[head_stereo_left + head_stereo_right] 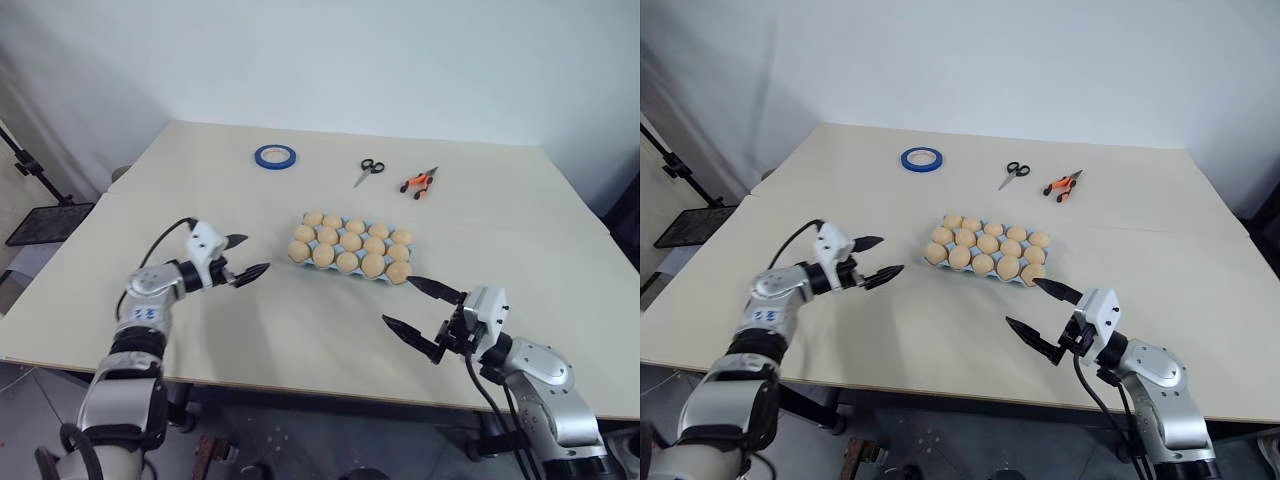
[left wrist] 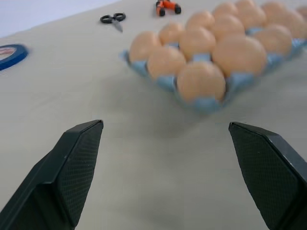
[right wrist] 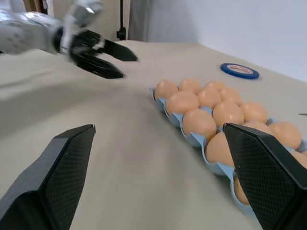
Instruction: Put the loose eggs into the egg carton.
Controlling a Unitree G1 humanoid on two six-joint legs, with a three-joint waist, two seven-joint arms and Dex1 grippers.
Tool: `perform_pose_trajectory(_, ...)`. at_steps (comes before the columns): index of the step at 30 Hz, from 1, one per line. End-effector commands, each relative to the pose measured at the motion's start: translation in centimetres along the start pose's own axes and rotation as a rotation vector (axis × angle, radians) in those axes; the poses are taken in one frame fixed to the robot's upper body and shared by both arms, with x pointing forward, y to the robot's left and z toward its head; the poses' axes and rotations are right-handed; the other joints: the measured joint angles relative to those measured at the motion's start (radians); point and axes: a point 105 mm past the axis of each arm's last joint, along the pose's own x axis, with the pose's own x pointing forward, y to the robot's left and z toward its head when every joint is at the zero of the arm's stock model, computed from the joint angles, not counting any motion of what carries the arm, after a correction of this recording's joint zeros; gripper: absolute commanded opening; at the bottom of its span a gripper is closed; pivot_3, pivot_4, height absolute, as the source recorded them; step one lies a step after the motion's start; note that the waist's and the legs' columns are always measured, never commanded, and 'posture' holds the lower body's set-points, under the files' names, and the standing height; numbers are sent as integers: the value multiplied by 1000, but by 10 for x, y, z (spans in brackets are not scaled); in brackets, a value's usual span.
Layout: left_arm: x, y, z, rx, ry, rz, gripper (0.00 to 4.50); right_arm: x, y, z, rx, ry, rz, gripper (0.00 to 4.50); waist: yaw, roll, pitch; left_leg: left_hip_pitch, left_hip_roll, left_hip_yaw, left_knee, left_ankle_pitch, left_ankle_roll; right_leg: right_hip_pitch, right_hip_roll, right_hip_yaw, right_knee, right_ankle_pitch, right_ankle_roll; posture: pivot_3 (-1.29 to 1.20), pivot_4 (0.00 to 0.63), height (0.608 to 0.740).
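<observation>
Blue moulded pulp shows only at the rim of the carton [image 1: 352,272] and between the eggs, for every cup that can be seen holds a tan egg: fifteen eggs [image 1: 351,241], three rows of five, with the long axis running left to right across the middle of the bench [image 1: 200,340] and tipped a little so that its right end lies nearer. No loose egg lies on the bench around it, so the filling looks finished, and what the coming move turns on is simply where the carton sits between the two arms. From the left claw [image 1: 243,256] the carton's left end lies to the right and just beyond, the claw pointing level toward it with its jaws spread wide and nothing between them. From the right claw [image 1: 421,310] the carton's near right corner lies to the far left, close by; that claw is also wide open and empty. The right claw looks slightly the nearer of the two. Well behind the carton, toward the far edge, lie a blue tape ring [image 1: 274,156], scissors [image 1: 368,171] and a small orange tool [image 1: 419,183], all clear of both arms.
</observation>
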Motion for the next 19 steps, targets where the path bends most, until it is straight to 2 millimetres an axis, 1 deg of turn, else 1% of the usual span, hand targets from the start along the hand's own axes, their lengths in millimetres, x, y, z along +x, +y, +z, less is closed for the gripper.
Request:
perform_pose_trajectory(1,-44,-8,-7,45,47,-30,4465,-11,-14,5,-27,4,-22,4500,-10,0,0,1,1,0,0,0,0,1,0,1,0,0,0,0,150,740)
perform_pose_trajectory(2,-55,-15,-10,49,65,-37,4465,-12,-17,4,-29,11,-23,4500,-10,0,0,2,1,1,-1,-1,0,2,0,1,-1,0,0,0,150,740)
perform_pose_trajectory(3,-61,-24,-9,45,66,-49,4465,-13,-20,3,-29,18,-24,4500,-11,0,0,3,1,0,-1,-1,1,3,0,0,-1,0,0,0,150,740)
perform_pose_trajectory(7,-67,-52,3,12,34,-58,4465,-14,-30,-1,-33,27,-31,4500,3,0,0,2,1,-6,-1,-5,-2,5,-3,1,-2,0,-2,0,150,740)
perform_pose_trajectory(9,-70,-61,3,8,39,-44,4465,-13,-35,-2,-30,25,-44,4500,5,0,0,3,0,-7,-1,-5,1,7,-4,0,-2,0,-4,0,150,740)
perform_pose_trajectory(13,-72,-62,4,-8,24,24,4465,-14,-40,-5,-28,30,-45,4500,0,1,0,4,0,-7,-2,-6,1,9,-4,0,-5,1,-6,0,150,740)
perform_pose_trajectory(19,-65,-57,11,41,-2,72,4465,-13,-48,-9,-35,35,-57,4500,-1,1,0,3,0,-6,-4,-6,2,8,-3,1,-9,1,-5,0,150,740)
